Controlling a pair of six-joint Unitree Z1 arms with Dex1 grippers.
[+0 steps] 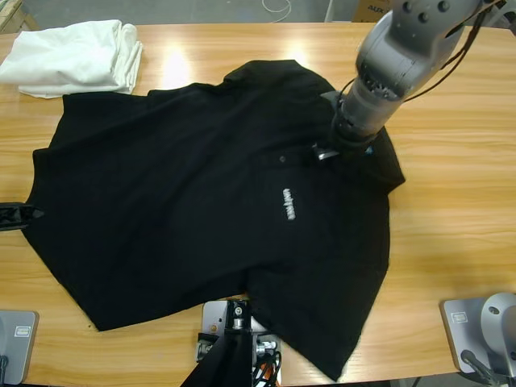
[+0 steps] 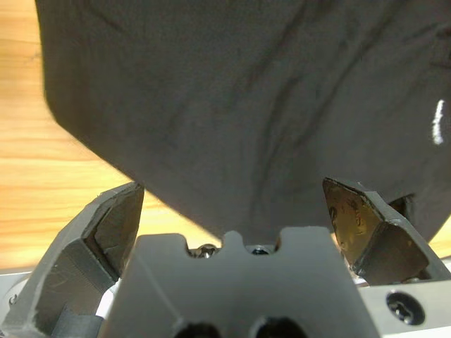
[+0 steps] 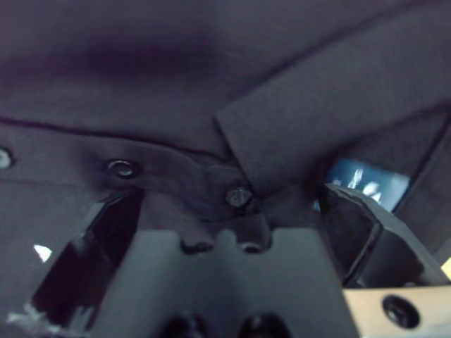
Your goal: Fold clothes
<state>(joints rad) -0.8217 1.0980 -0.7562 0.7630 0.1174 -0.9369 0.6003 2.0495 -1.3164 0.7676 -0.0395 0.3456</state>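
Wood table (image 1: 451,161) carries the polo shirt (image 1: 185,201); right gripper (image 3: 229,211), jaws spread, presses its collar (image 3: 310,134), nothing pinched. Left gripper (image 2: 232,211) gapes beside the hem; next, probably close and fold.

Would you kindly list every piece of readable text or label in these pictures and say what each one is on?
White chest lettering on the black polo shirt: too small to read.
Blue neck label by the collar: its white marks are blurred, unreadable.
Cardboard box beyond the table: "AUX".
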